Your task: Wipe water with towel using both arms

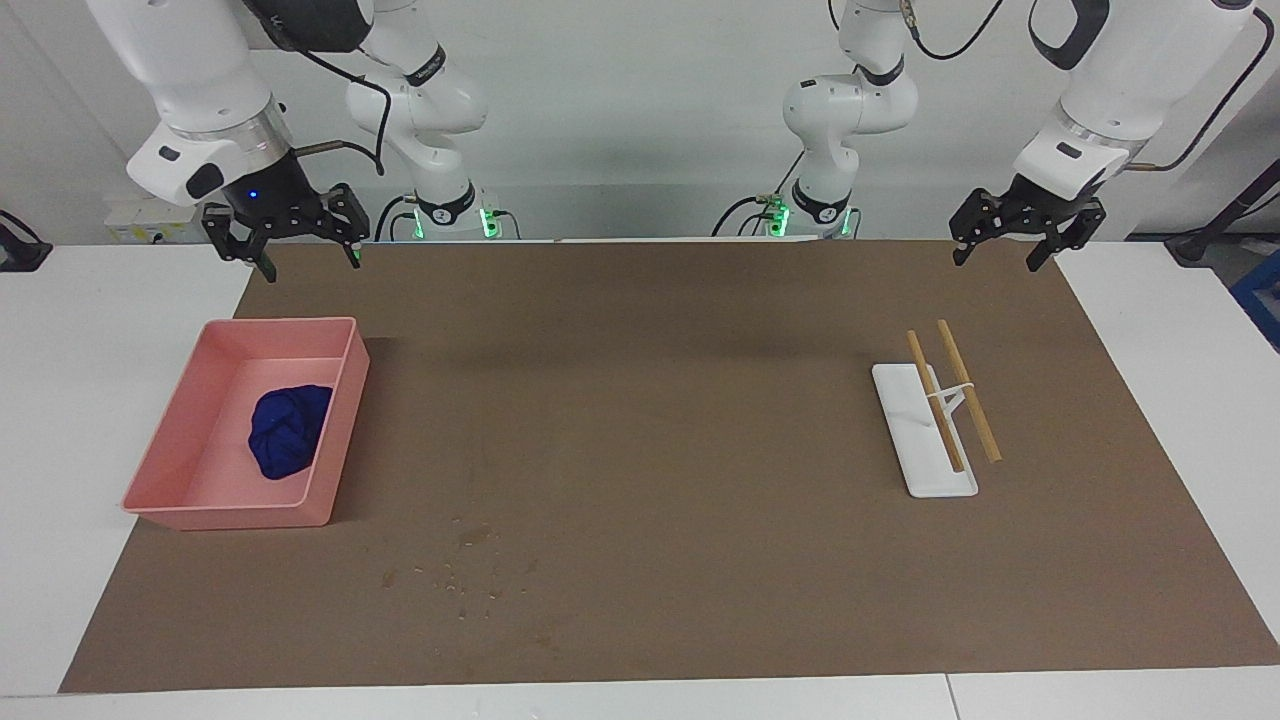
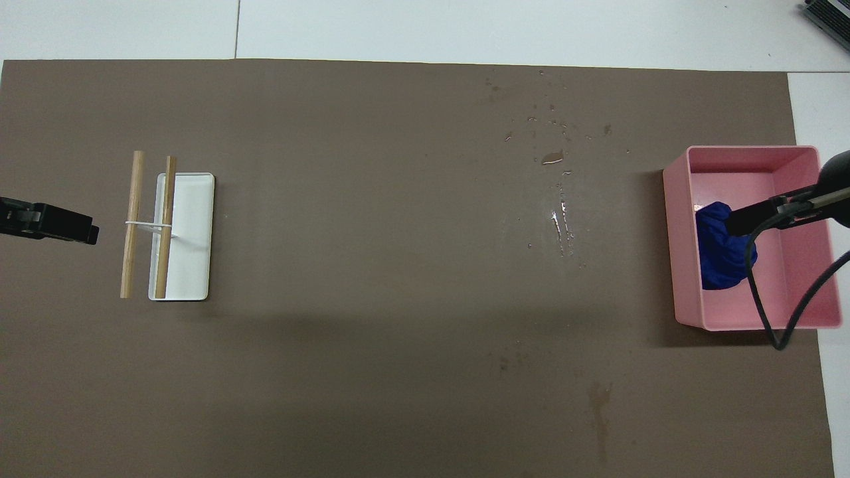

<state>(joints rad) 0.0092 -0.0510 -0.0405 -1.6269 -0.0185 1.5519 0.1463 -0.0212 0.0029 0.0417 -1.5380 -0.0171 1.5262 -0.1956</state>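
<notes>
- Towel (image 1: 288,432) sat bunched up inside the pink tray (image 1: 160,440) at the right arm's end of the brown mat (image 1: 660,420), tucked against the tray wall on the side toward the mat's middle.
- Water (image 1: 470,570) lay as a scatter of droplets and a thin damp streak on the mat, beside the tray and farther from the robots than the towel.
- Right gripper (image 1: 308,255) hung in the air over the pink tray, fingers spread, holding nothing.
- Left gripper (image 1: 996,257) hung beside the white tray at its own end, fingers spread, also holding nothing.
- White tray (image 1: 915,440) with two wooden sticks (image 1: 952,395) rested at the left arm's end, well apart from the water.
</notes>
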